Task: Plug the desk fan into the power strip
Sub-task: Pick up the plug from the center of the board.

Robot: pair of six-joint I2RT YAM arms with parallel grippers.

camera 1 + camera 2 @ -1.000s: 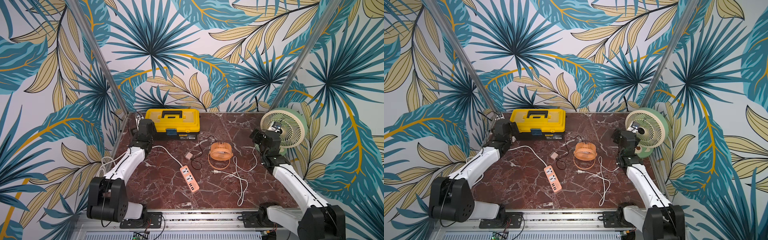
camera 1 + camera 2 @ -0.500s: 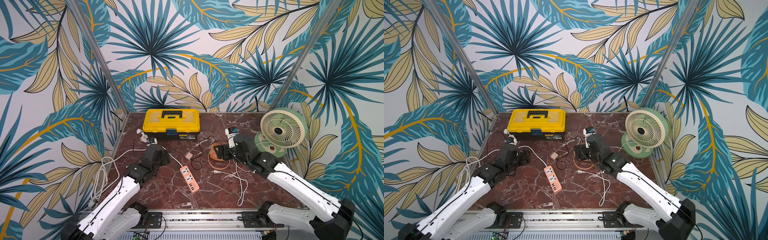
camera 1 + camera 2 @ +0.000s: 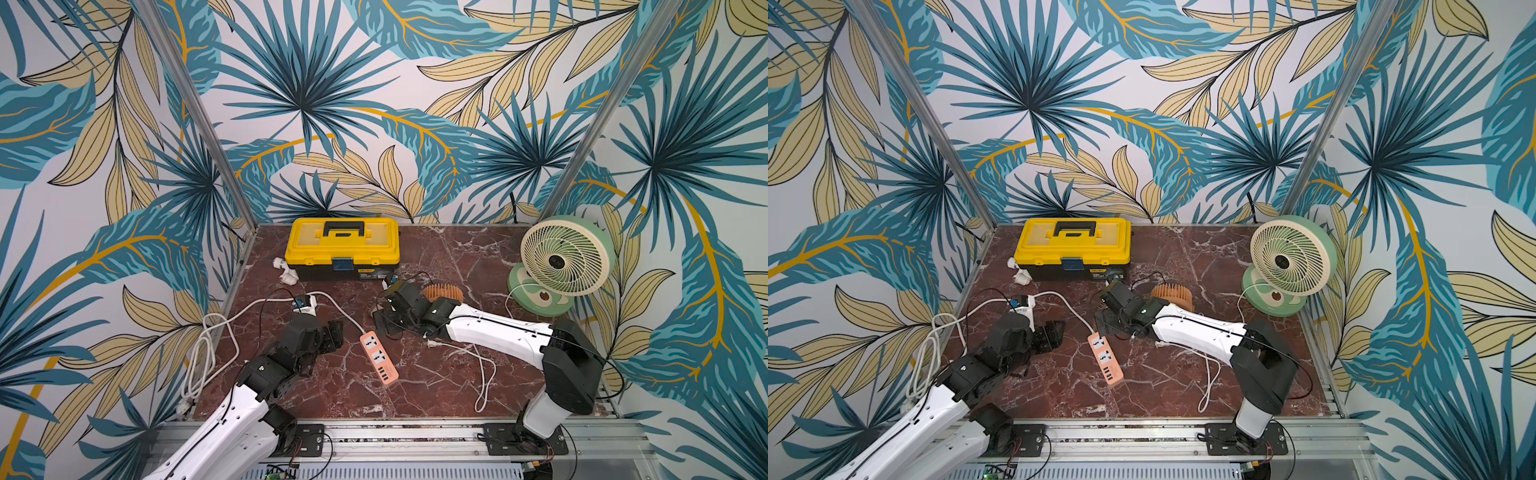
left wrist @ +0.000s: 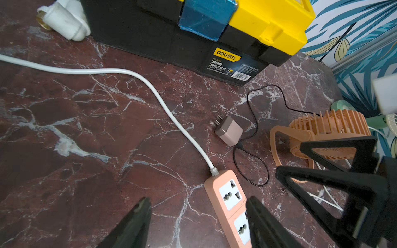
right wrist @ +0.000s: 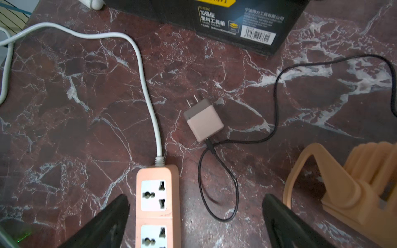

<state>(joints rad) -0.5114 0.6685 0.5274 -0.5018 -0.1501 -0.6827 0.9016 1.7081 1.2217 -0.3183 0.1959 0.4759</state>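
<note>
The marble table (image 3: pixel 436 257) carries everything. The yellow toolbox (image 3: pixel 343 245) sits at the far edge, left of centre and out of the working area. The green desk fan (image 3: pixel 563 257) stands upright in the far right corner. Its thin white cord (image 3: pixel 484 374) trails toward the near side and ends in a small white plug (image 3: pixel 434 343) lying loose on the stone, right of the strip, in no socket. The right gripper (image 5: pixel 195 198) is low over the middle of the table with its jaws spread wide and empty. Its camera looks straight down on a pinkish adapter (image 5: pixel 204 122), which suggests it is lining up to take that plug. The left gripper (image 4: pixel 198 199) comes in from the near left, also parted and holding nothing, with the strip's far end just by one finger, probably to steady the strip against the push of a plug. A small orange fan (image 4: pixel 326 128) lies just right of the adapter, and a black cable (image 5: pixel 277 103) loops between them. The power strip (image 3: pixel 379 358) lies flat at the table's centre, between the two grippers. Its sockets face up and are empty, and its thick white cord (image 4: pixel 129 74) runs off to the far left. The adapter rests on its side just beyond the strip's far end, prongs pointing away from it, so it would need turning before it goes in. Which of the two fans is meant I cannot tell for sure.
</note>
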